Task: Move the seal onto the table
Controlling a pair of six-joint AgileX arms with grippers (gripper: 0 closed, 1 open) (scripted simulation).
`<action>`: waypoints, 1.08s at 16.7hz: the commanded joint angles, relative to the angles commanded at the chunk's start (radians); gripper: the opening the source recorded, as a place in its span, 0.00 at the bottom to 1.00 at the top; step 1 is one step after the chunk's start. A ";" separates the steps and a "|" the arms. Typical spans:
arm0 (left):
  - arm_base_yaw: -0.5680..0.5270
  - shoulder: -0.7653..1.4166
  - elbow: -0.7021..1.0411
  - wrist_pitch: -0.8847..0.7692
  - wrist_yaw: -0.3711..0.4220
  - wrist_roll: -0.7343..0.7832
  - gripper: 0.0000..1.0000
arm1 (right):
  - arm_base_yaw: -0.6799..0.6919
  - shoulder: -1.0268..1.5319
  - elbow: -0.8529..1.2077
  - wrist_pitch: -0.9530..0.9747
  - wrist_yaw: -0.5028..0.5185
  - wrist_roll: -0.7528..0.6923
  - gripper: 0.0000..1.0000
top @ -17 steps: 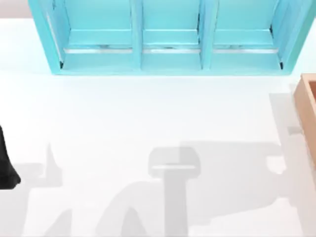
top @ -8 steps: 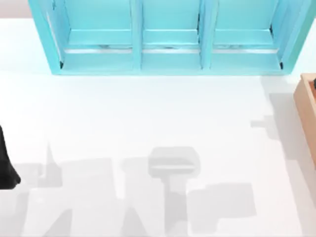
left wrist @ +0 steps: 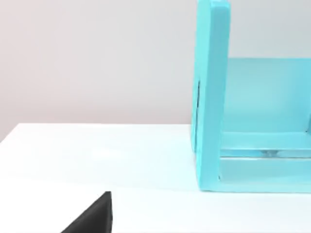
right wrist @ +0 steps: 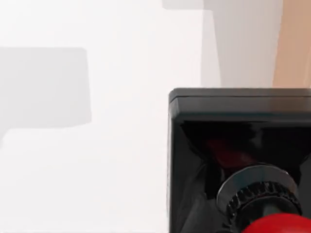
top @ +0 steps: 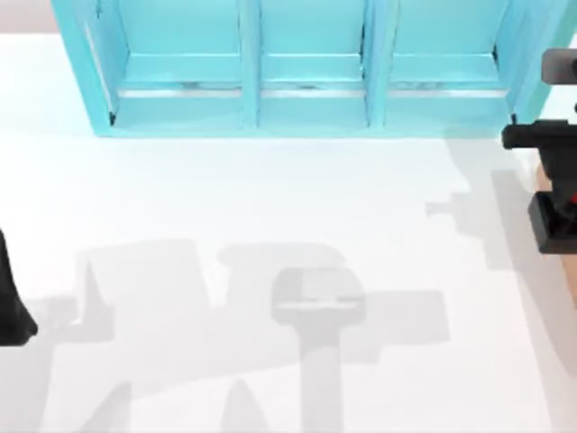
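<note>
Entering at the table's (top: 270,207) right edge since a moment ago, the right gripper (top: 554,185) grips the seal (right wrist: 243,160); the left gripper (top: 11,302) sits parked at the left edge, its pincer state unclear.

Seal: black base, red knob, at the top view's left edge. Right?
Not quite. The seal is at the top view's right edge, not the left, as the top view shows. The black base and red knob are as you say.

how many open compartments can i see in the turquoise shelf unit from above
3 in the turquoise shelf unit, side by side along the white table's far edge: left, middle, right. More may be cropped.
</note>
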 joint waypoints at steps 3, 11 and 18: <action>0.000 0.000 0.000 0.000 0.000 0.000 1.00 | 0.070 0.183 0.055 0.102 0.003 0.072 0.00; 0.000 0.000 0.000 0.000 0.000 0.000 1.00 | 0.132 0.307 0.098 0.204 0.003 0.143 0.00; 0.000 0.000 0.000 0.000 0.000 0.000 1.00 | 0.137 0.340 -0.008 0.354 0.005 0.144 0.00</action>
